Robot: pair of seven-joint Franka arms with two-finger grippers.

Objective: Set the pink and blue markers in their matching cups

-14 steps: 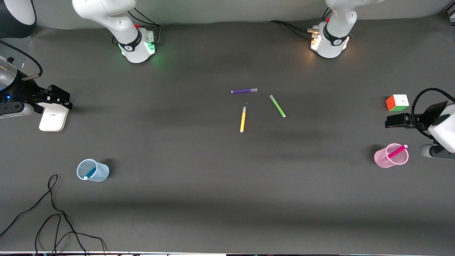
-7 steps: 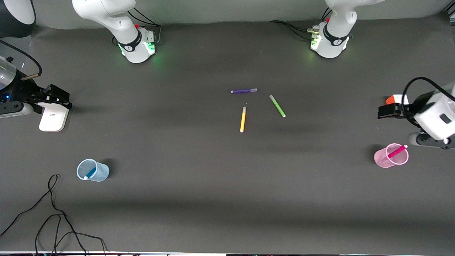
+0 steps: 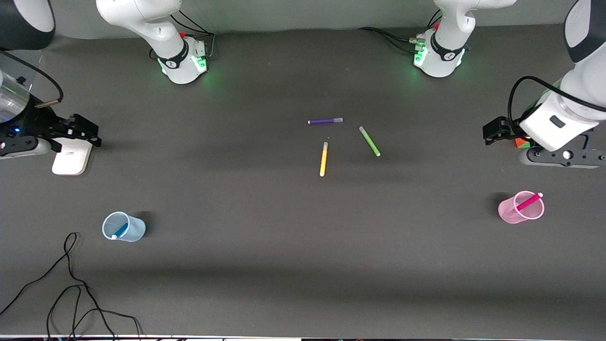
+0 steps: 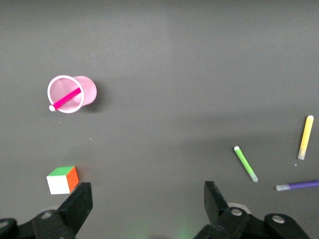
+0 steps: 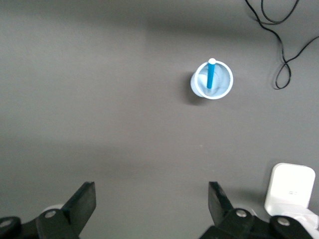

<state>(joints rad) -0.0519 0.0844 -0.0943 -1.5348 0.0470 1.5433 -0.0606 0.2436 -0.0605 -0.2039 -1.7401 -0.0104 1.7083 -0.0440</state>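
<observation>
Both grippers are being held up with fingers spread wide and nothing between them: the left gripper (image 3: 492, 130) over the table at the left arm's end, partly covering a colour-faced puzzle cube (image 4: 63, 179), and the right gripper (image 3: 87, 130) over a flat white rounded device (image 3: 71, 158) at the right arm's end. Faint grey print on that device cannot be read.

Two markers are being held in two cups. One magenta-pink felt-tip marker (image 3: 529, 201) is being propped aslant in the translucent pink plastic cup (image 3: 509, 211), its pale end sticking past the rim. One sky-blue marker (image 3: 120, 230) is being held in the translucent pale blue cup (image 3: 137, 229), mostly sunk inside.

Three other pens are lying mid-table, apart: one purple pen (image 3: 325, 121), one green pen (image 3: 369, 140), one yellow pen (image 3: 324, 159). A black cable (image 3: 71, 279) is being cut off at the near edge.
</observation>
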